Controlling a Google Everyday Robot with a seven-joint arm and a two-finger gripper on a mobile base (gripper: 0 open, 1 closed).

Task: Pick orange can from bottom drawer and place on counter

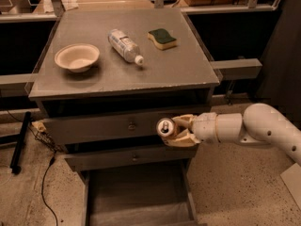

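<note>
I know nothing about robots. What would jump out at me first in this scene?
The white arm reaches in from the right, and its tool grips the orange can in mid-air in front of the top drawer, just below the counter. Beneath it the bottom drawer stands pulled open. On the counter sit a bowl, a water bottle lying on its side and a green sponge.
</note>
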